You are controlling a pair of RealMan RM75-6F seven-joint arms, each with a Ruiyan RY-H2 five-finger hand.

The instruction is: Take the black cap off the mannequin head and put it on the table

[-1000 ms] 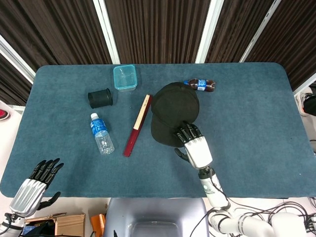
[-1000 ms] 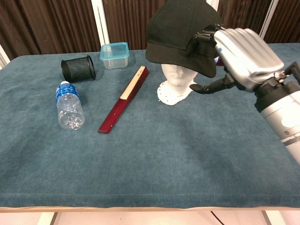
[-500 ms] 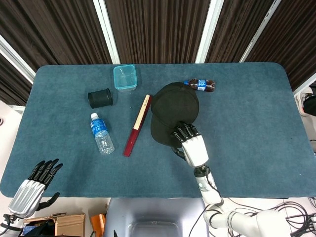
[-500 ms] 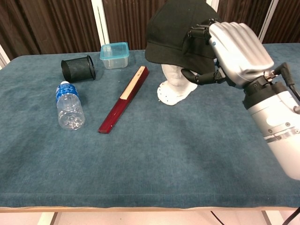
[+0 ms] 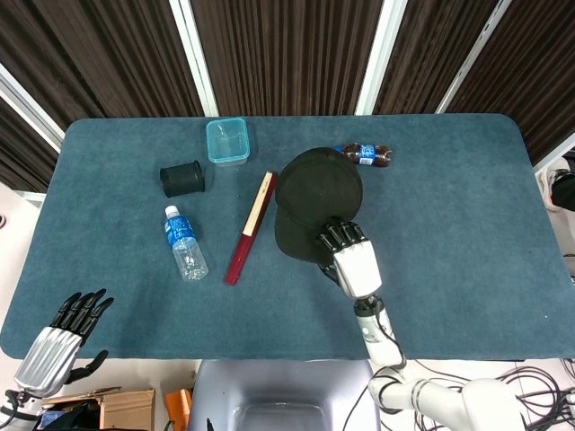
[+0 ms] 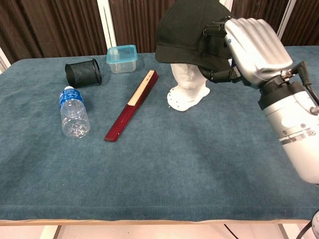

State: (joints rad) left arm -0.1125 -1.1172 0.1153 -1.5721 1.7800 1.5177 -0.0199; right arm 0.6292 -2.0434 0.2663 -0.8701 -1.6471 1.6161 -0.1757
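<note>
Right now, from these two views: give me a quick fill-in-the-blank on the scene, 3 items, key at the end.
1. The right hand grips the black cap's ____.
2. The cap is partly lifted above the white ____ head.
3. The water bottle with the blue label lies on its ____.

Missing words: brim; mannequin; side

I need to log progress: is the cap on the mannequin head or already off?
Still on. In the chest view the cap covers the top of the mannequin head, while the right hand grips its brim.
</note>
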